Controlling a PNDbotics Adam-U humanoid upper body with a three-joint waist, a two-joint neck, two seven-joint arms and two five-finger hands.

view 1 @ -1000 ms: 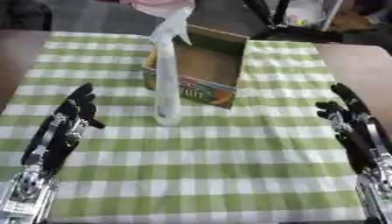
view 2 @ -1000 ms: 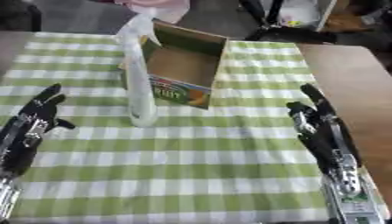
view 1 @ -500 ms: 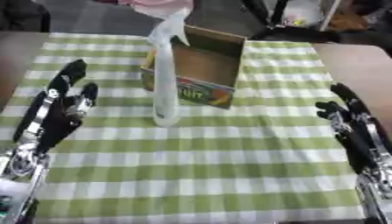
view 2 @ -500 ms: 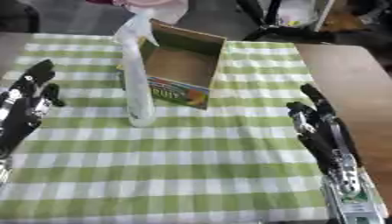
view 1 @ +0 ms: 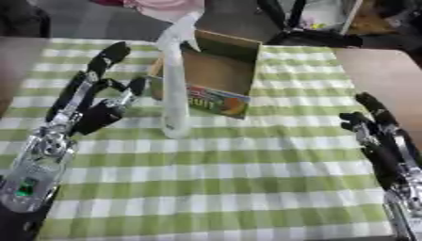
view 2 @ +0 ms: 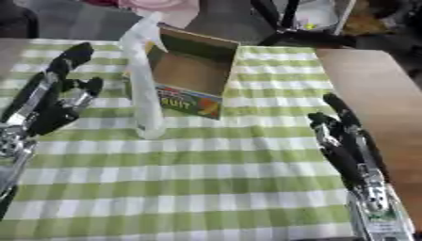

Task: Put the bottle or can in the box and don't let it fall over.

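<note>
A tall clear spray bottle (view 1: 174,89) stands upright on the green checked cloth, right in front of an open cardboard box (view 1: 216,71) with a colourful printed front. My left hand (view 1: 97,101) is raised just left of the bottle, fingers straight and spread, thumb toward it, a small gap between them. My right hand (view 1: 382,136) hovers open near the right edge, fingers pointing up, far from the bottle.
The green and white checked cloth (view 1: 231,179) covers a brown table (view 1: 385,70), bare at the right. A dark stand (view 1: 305,28) and pink cloth (view 1: 169,5) lie beyond the far edge behind the box.
My left hand has risen from the lower left and moved right toward the bottle. The bottle, box and right hand have stayed in place.
</note>
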